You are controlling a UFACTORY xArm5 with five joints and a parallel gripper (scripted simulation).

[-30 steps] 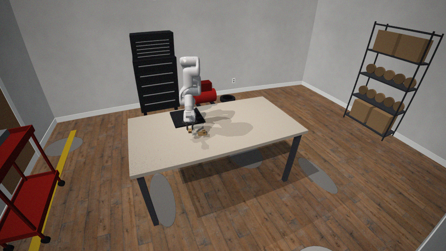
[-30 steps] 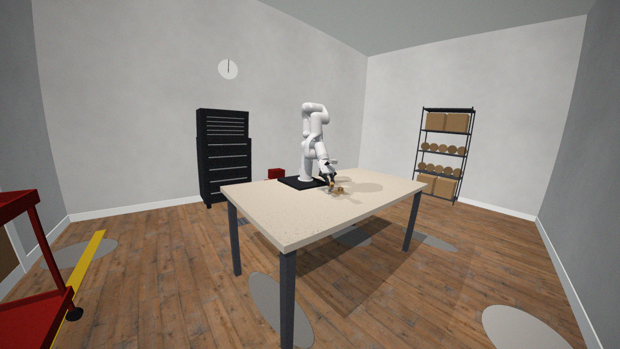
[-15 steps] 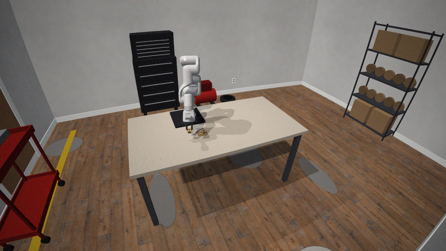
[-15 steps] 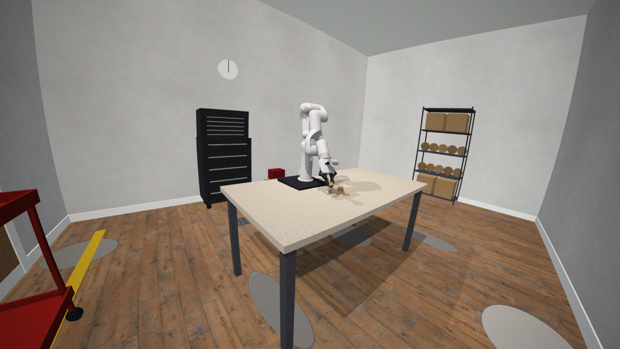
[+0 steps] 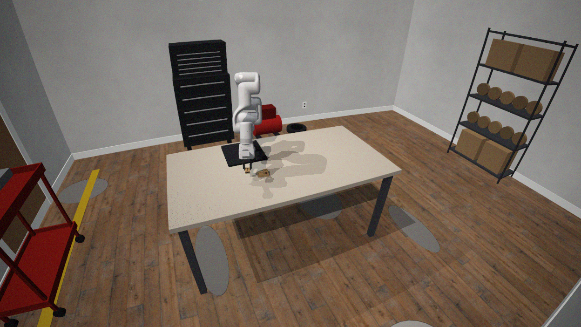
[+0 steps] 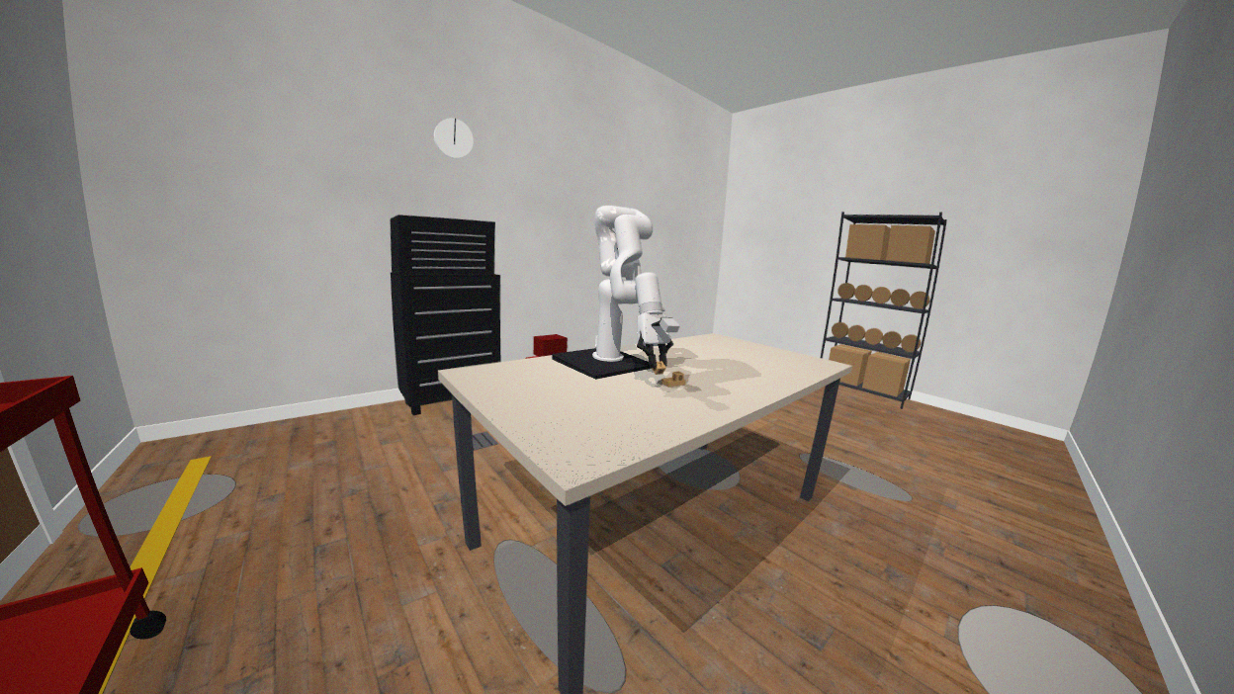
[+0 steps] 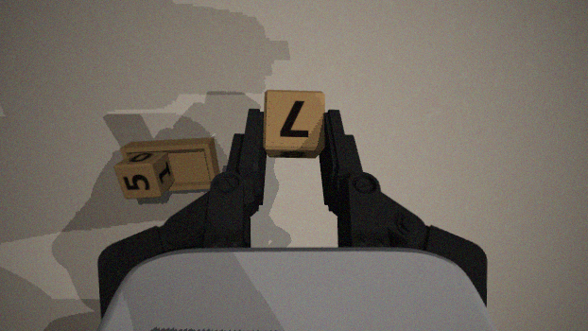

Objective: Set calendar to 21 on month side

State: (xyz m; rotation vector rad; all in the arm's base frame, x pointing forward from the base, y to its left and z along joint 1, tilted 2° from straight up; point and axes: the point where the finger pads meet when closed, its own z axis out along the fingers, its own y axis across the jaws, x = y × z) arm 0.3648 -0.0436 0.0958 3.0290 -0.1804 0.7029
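The desk calendar's tray (image 5: 260,176) (image 6: 670,382) (image 7: 214,163) sits on the table (image 5: 203,195) (image 6: 552,422), one number cube (image 5: 265,173) (image 6: 677,376) (image 7: 142,177) in it; our gripper (image 5: 247,166) (image 6: 659,362) (image 7: 293,130) grips the 7-faced cube (image 5: 247,170) (image 6: 660,367) (image 7: 288,118) beside it, probably for turning.

Over the last second, the arm (image 5: 246,95) (image 6: 632,245) drew back slightly at its upper bend, and the tool (image 5: 247,166) (image 6: 659,363) (image 7: 293,130) tilted to a steeper angle, tipping the cube (image 5: 247,170) (image 6: 661,368) (image 7: 294,120) it held. The arm's shadow (image 5: 314,162) shifted slightly across the table (image 5: 211,199) (image 6: 552,422) (image 7: 473,118).
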